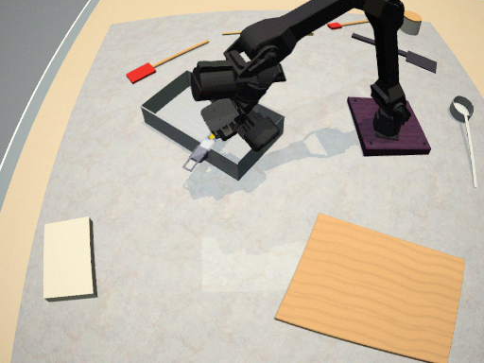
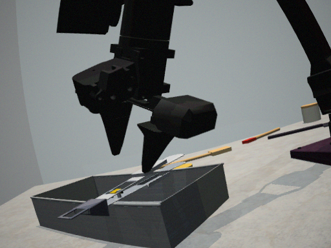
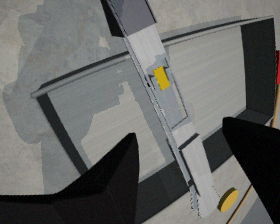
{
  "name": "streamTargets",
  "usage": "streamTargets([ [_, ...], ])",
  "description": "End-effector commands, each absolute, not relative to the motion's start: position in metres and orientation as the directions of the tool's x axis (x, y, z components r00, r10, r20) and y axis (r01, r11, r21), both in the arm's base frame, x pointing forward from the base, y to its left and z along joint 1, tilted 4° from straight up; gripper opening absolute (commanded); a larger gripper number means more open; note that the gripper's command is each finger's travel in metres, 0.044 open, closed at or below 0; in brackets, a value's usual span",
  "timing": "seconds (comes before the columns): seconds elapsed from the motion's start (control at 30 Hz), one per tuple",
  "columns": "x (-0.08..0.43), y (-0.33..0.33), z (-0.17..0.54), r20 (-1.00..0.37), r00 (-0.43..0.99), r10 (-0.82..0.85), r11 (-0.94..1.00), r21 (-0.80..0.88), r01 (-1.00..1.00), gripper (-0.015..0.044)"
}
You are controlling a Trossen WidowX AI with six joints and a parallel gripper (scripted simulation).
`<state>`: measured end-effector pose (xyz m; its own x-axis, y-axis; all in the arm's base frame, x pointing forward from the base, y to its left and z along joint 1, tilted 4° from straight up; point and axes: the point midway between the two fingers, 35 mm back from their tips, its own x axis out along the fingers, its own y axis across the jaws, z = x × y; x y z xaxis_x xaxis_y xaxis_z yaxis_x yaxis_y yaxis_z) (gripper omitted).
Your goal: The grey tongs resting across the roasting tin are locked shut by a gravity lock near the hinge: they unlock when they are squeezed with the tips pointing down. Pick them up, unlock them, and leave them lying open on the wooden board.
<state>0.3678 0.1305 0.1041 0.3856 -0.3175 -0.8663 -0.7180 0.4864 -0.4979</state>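
The grey tongs [image 1: 200, 150] [image 2: 94, 204] [image 3: 145, 46] lie shut across the roasting tin [image 1: 165, 129] [image 2: 194, 197] [image 3: 257, 70]. Their dark block and wire loop overhang the tin's near wall, with a small yellow piece beside the block. The far ends pass over the opposite wall. My gripper [image 2: 130, 163] [image 3: 180, 132] is open and empty, pointing down above the tongs. In the wrist view the tongs run between the two fingers; in the top view the arm hides the fingertips and the tongs' far part. The wooden board [image 1: 378, 278] lies at the front right.
A cream block [image 1: 68, 259] is at the front left. A yellow disc [image 2: 185, 166] [image 3: 229, 200] lies behind the tin. A red-headed spatula [image 1: 141, 73], a dark spatula [image 1: 421, 61] and a canister [image 1: 411, 25] are farther back. A ladle [image 1: 471, 152] lies right of my purple base plate [image 1: 416, 137].
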Motion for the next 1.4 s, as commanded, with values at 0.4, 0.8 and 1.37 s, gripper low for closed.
streamTargets([
  [0.4, 0.379, 0.127, 0.088, -0.867, 0.39, -0.31, 0.485, -0.497, -0.72, 0.026],
  [0.8, 0.387, 0.121, 0.071, -0.867, 0.39, -0.31, 0.485, -0.497, -0.72, 0.026],
  [1.37, 0.397, 0.111, 0.047, -0.866, 0.391, -0.311, 0.484, -0.499, -0.719, 0.026],
])
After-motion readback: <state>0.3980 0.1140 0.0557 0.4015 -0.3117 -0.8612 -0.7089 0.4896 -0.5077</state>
